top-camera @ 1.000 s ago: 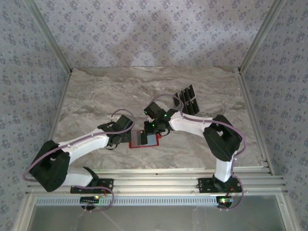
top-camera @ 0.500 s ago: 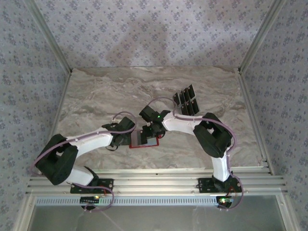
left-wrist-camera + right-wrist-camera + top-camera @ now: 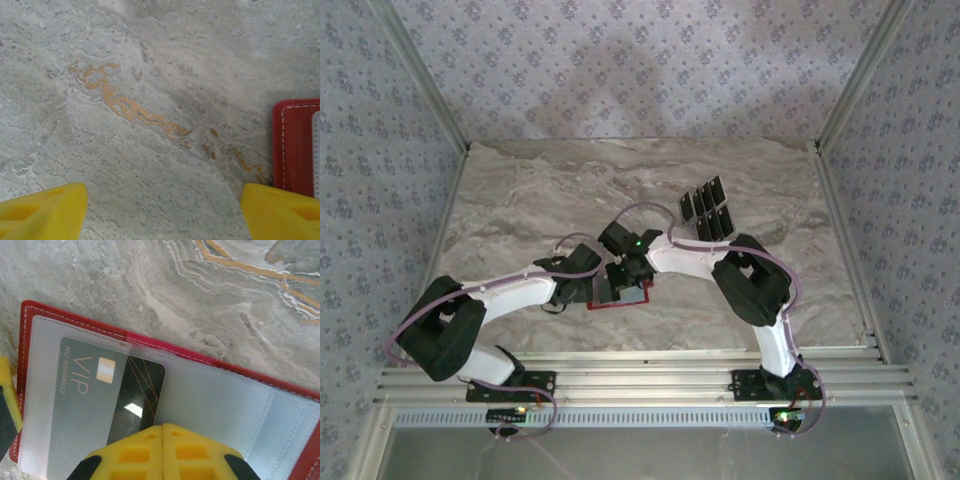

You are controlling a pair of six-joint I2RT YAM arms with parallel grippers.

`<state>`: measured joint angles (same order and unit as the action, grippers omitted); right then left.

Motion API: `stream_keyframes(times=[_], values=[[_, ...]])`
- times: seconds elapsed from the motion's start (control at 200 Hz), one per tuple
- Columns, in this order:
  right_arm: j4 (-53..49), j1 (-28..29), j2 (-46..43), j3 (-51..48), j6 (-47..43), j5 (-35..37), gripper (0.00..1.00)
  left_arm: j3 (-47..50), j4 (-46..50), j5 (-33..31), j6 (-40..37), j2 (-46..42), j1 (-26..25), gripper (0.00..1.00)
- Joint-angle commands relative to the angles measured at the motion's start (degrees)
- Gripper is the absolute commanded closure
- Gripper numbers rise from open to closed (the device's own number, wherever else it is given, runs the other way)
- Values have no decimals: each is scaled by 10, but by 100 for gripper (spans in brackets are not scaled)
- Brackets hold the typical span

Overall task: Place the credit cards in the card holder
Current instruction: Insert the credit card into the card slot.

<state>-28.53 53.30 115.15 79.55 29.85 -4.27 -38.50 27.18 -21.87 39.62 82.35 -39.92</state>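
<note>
Partly inside the stitched red card holder (image 3: 220, 400), a black card (image 3: 132, 387); right jaws closed, left jaws apart, empty.

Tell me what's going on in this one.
The right hand, shut, sits at the exposed end of a black VIP card that is partly inside a clear pocket of the open red card holder, apparently to push it in. The left hand is open beside the holder's edge, holding nothing. More black cards lie grouped farther back on the table.
</note>
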Motion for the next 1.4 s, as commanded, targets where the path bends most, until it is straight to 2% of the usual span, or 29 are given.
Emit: stream_keyframes(times=[0.0, 0.31, 0.52, 0.8, 1.109, 1.394], values=[[-17, 10, 18, 18, -13, -21, 93, 6, -13, 10, 5, 19, -7, 18], [2, 5, 11, 7, -25, -66, 93, -8, -14, 11, 3, 31, -13, 19], [45, -21, -50, -68, -6, -52, 86, -26, 10, -4, -9, 14, -10, 19], [63, -53, -69, -138, -5, -54, 86, -32, 28, -9, -16, -8, -5, 18], [42, -42, -103, -103, -14, -48, 88, -16, 16, -5, -15, -7, -4, 18], [30, -25, -72, -62, -15, -47, 90, -3, 4, -5, -14, -1, -5, 18]])
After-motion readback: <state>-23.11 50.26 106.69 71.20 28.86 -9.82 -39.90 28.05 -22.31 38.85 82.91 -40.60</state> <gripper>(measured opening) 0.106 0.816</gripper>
